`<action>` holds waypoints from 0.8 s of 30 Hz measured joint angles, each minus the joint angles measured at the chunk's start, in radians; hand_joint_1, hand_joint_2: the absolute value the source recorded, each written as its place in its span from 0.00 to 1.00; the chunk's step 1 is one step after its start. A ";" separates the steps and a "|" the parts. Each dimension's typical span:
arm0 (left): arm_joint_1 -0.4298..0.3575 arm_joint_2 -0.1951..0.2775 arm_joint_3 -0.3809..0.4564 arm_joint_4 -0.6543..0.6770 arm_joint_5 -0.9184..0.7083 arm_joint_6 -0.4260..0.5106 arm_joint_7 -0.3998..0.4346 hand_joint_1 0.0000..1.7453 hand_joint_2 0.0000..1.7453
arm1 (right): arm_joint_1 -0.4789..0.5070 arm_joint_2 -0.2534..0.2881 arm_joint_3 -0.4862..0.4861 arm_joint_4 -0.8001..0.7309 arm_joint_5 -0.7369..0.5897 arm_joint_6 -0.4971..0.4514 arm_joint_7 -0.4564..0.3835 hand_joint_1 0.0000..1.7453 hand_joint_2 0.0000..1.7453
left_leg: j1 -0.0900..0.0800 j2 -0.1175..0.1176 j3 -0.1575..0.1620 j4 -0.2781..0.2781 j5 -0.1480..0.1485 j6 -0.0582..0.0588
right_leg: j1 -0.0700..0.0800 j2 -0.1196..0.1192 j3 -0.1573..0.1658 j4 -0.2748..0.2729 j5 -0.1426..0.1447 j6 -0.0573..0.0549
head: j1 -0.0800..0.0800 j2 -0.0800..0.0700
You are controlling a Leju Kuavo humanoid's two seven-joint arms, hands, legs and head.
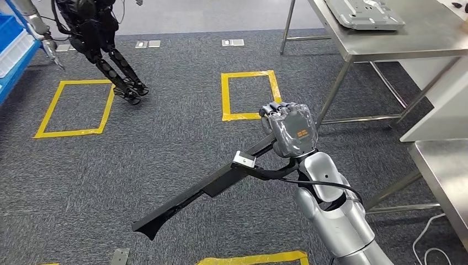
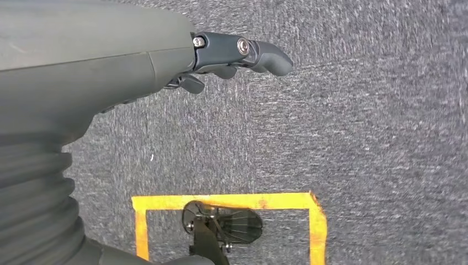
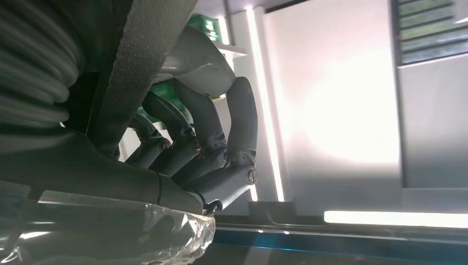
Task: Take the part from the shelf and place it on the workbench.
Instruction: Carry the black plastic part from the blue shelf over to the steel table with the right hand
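Part, long and black, clamped at one end in right robot hand; left robot hand idle, fingers apart. Risk: free end, lower left of frame, may sag, twist loose or clip a worktop leg.

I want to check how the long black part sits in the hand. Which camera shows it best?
The head view: the whole black part shows there, slanting down from the right hand that grips its upper end. The right wrist view gives only a close dark strip of it crossing the fingers. The left wrist view looks at carpet.

Black part; grey speckled carpet; yellow tape squares.
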 joint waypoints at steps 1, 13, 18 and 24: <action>0.000 0.000 0.000 0.000 -0.001 0.000 0.001 0.00 1.00 | 0.002 -0.002 0.000 0.001 0.000 0.000 0.000 1.00 1.00 | -0.002 0.015 -0.003 0.000 0.002 0.000 | 0.000 -0.003 0.010 0.000 -0.001 0.006 | 0.000 0.000; -0.003 -0.003 0.001 0.000 -0.009 0.000 0.004 0.00 1.00 | 0.005 -0.006 -0.006 0.003 0.000 -0.002 0.000 1.00 1.00 | 0.005 0.001 -0.052 0.144 -0.094 -0.049 | -0.002 -0.018 0.201 -0.300 0.088 -0.028 | -0.006 0.000; 0.000 -0.003 0.002 0.000 -0.011 0.000 0.005 0.00 1.00 | 0.009 -0.005 -0.005 0.003 0.002 -0.002 0.003 1.00 1.00 | 0.018 -0.041 -0.081 0.221 -0.092 -0.059 | 0.003 0.056 0.193 -0.290 0.093 -0.030 | -0.009 0.000; -0.002 -0.003 0.002 0.000 -0.014 0.000 0.006 0.00 1.00 | 0.011 -0.005 -0.006 0.002 0.003 -0.003 0.006 1.00 1.00 | 0.019 -0.112 0.004 0.032 -0.021 -0.046 | -0.002 0.127 0.164 -0.288 0.115 0.005 | -0.009 0.000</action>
